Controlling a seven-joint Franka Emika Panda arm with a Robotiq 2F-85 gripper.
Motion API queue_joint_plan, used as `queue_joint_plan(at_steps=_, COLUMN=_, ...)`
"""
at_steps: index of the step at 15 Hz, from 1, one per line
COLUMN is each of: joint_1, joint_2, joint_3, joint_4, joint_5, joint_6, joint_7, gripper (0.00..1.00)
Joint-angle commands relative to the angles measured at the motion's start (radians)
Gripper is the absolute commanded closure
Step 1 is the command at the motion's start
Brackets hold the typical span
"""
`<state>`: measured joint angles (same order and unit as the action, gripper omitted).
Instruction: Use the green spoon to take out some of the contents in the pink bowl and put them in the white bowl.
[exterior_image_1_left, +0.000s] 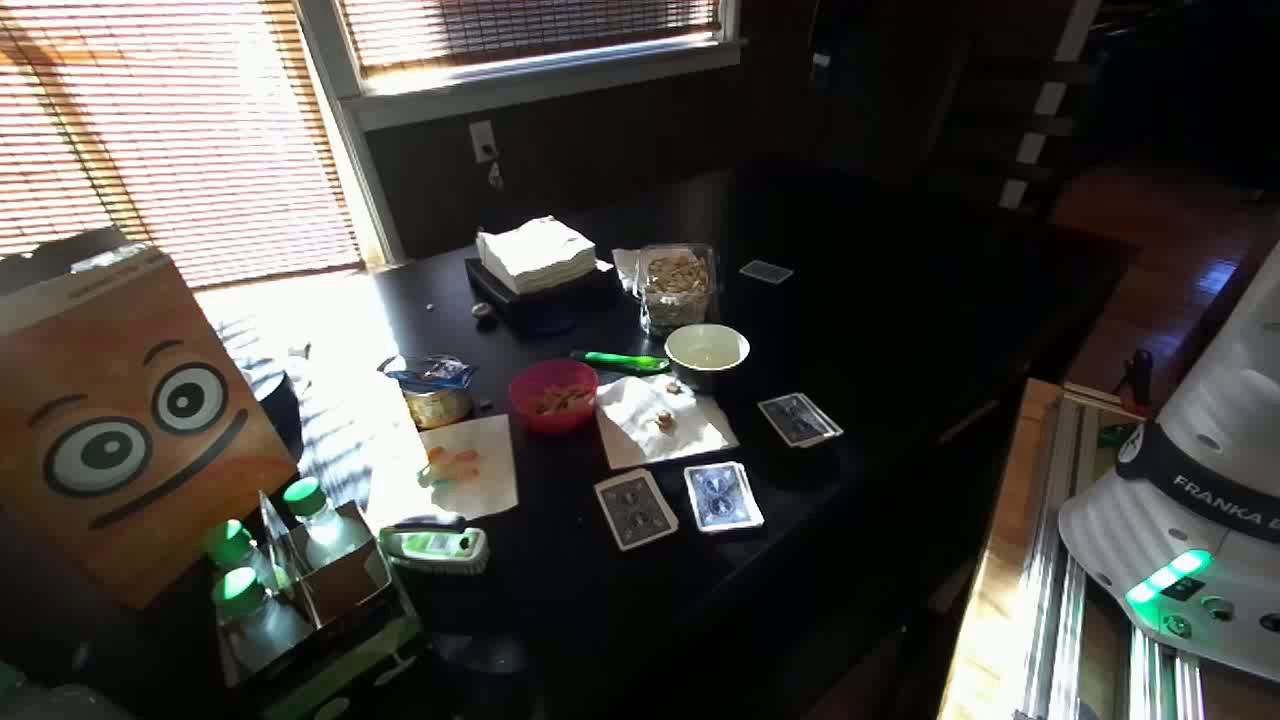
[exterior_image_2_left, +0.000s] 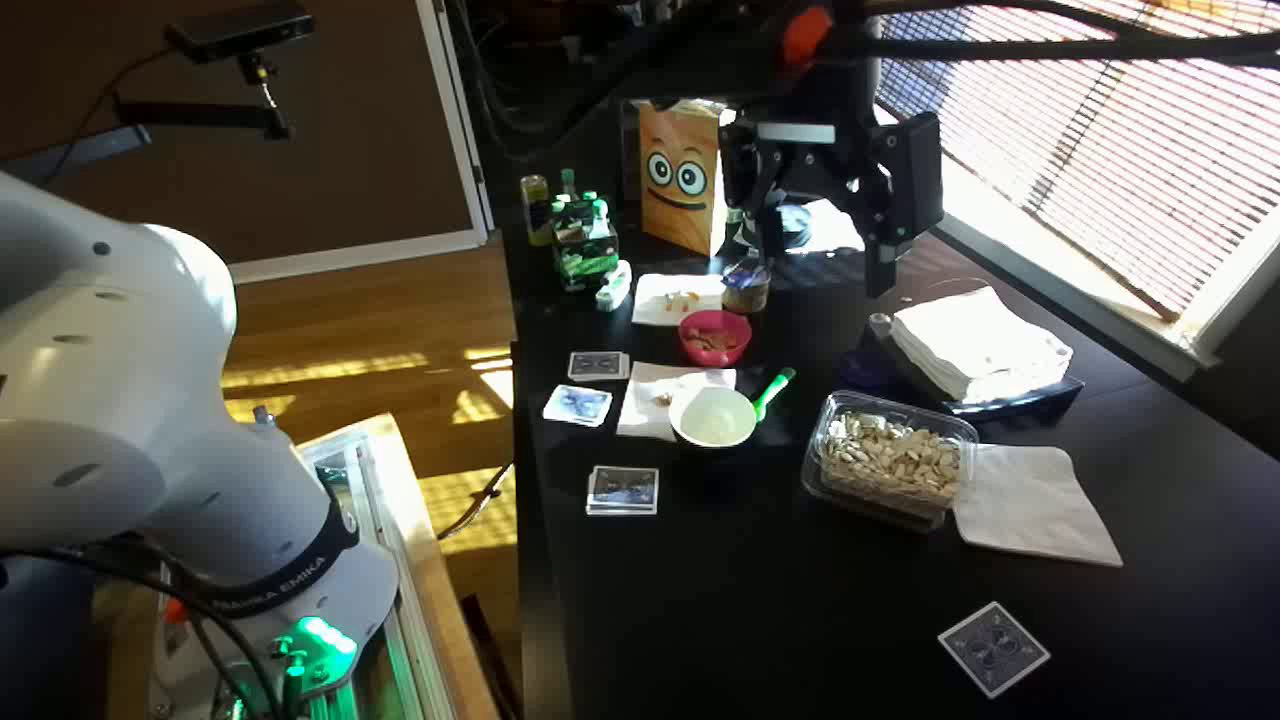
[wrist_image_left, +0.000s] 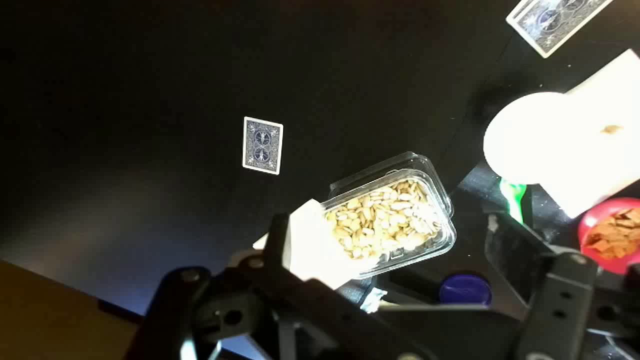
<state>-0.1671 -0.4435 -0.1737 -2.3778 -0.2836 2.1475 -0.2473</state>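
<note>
Green spoon (exterior_image_2_left: 773, 392) — just beside the white bowl (exterior_image_2_left: 713, 420), probably light, stiff and slick; best pinched mid-handle, on the stretch pointing away from that bowl — the gripper (exterior_image_2_left: 826, 266) hangs empty, jaws apart.

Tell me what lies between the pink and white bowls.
A napkin, in both exterior views and the wrist view; the spoon lies beside the white bowl.

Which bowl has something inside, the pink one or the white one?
The pink bowl: brown pieces lie in it, while the white bowl shows none.
</note>
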Motion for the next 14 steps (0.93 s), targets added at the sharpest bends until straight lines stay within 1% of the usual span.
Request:
queue_joint_plan(at_steps=1, joint_1=0.003, joint_2=0.000, joint_3=-0.002, joint_4=0.002, joint_5=0.000, joint_6=-0.003, joint_7=0.000, gripper=0.00)
queue_joint_plan(at_steps=5, joint_1=0.003, joint_2=0.000, joint_3=-0.002, joint_4=0.002, joint_5=0.000, joint_6=-0.003, joint_7=0.000, gripper=0.00)
queue_joint_plan(at_steps=7, joint_1=0.059, joint_2=0.059, joint_3=0.006, joint_4=0.028, joint_5=0.038, joint_6=0.045, joint_7=-0.061, gripper=0.00)
queue_joint_plan(at_steps=11, joint_1=0.184, joint_2=0.197, joint_3=0.069, joint_4=0.087, joint_5=0.083, joint_6=0.161, joint_7=-0.131, gripper=0.00)
queue_joint_plan(at_steps=14, joint_1=0.242, joint_2=0.334, joint_3=0.108, joint_4=0.147, joint_5=0.094, joint_6=0.257, joint_7=-0.210, gripper=0.00)
